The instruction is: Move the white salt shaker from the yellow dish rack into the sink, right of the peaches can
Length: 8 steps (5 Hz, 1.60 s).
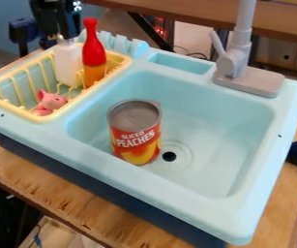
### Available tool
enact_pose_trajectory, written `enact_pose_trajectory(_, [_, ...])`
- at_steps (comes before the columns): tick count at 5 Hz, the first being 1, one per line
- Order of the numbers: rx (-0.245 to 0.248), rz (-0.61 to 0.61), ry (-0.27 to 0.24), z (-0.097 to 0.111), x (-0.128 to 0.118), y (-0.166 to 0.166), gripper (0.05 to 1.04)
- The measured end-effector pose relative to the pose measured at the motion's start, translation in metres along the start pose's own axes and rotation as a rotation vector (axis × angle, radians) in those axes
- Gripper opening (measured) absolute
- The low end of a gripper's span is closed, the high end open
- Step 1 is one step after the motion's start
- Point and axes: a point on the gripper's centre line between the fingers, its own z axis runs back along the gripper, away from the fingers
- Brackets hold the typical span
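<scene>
1 indistinct end effector (59, 34) above bottle (67, 62)

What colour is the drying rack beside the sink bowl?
The rack is pale yellow, seen best in the camera view.

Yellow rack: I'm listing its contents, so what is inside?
A white bottle, a red-orange bottle and a pink toy are in the yellow rack. They cover the spots beneath and directly behind them.

Pincer (61, 36) partly cut off above
</scene>
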Motion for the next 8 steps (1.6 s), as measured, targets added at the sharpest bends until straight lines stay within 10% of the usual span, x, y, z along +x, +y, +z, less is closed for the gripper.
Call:
enact_pose_trajectory(1, [0.0, 0.032, 0.039, -0.009, 0.0, 0.003, 0.963])
enact_pose_trajectory(3, [0.002, 0.042, 0.016, -0.006, 0.004, 0.004, 0.497])
enact_pose_trajectory(6, [0.045, 0.038, -0.063, 0.035, -0.035, -0.009, 0.495])
enact_pose_trajectory(8, [0.102, -0.089, -0.213, 0.088, -0.066, -0.055, 0.495])
